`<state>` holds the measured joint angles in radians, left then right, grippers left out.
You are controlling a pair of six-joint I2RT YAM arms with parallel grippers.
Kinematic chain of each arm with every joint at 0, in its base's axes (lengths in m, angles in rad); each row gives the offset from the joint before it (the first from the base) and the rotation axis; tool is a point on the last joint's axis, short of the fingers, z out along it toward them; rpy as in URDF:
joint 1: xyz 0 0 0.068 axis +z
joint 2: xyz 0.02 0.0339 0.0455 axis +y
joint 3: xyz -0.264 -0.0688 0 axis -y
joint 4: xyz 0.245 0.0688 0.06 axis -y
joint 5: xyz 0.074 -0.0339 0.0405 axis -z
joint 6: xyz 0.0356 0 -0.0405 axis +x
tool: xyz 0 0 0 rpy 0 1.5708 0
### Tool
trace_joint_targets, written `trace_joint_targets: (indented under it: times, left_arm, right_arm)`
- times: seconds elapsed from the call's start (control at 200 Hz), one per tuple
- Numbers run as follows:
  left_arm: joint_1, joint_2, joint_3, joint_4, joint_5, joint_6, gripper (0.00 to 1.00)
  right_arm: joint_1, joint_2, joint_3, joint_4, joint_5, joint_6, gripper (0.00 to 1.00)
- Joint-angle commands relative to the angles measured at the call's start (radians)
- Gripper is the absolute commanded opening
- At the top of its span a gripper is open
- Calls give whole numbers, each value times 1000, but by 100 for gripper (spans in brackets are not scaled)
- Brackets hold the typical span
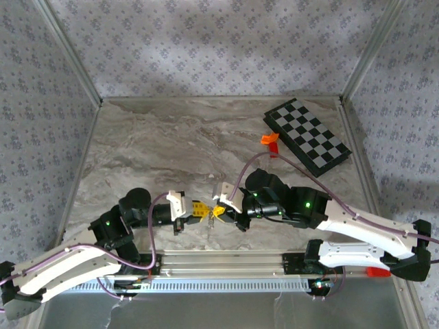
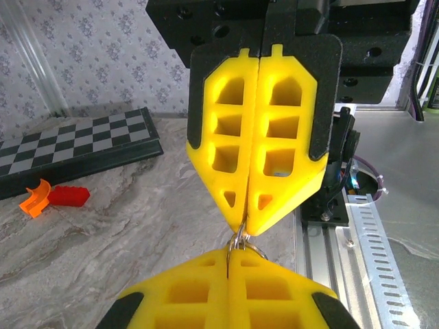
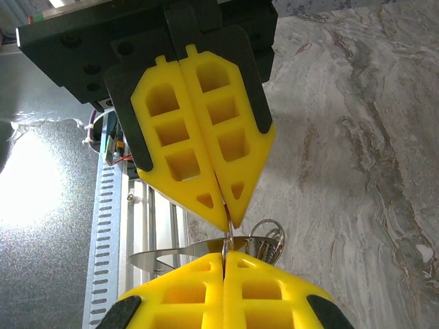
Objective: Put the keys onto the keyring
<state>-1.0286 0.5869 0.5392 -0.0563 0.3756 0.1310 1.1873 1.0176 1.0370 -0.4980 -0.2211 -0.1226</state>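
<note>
Left hand [image 2: 229,264], pressed shut, pinches keyring [image 2: 240,244]; right hand [image 2: 245,223], opposite across keyring, pinches likewise. Step: threading, seemingly. Next: ease key round coil without slackening.

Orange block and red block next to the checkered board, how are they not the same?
The orange block is curved like a little arch; the red block is a straight, longer brick. In the left wrist view the orange block lies left of the red block. Both are small and lie together on the table beside the chessboard.
</note>
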Motion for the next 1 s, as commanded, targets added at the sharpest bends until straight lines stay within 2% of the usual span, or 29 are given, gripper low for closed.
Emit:
trace_joint_targets:
  times: [0.0, 0.39, 0.995]
  left_arm:
    - [-5, 15, 47, 26, 19, 12, 0]
    - [-7, 17, 51, 35, 24, 0, 0]
    - [-7, 17, 53, 38, 22, -10, 0]
  right_arm:
    - [14, 4, 14, 35, -26, -22, 0]
    - [39, -1, -22, 13, -4, -68, 0]
    - [112, -28, -60, -10, 168, -155, 0]
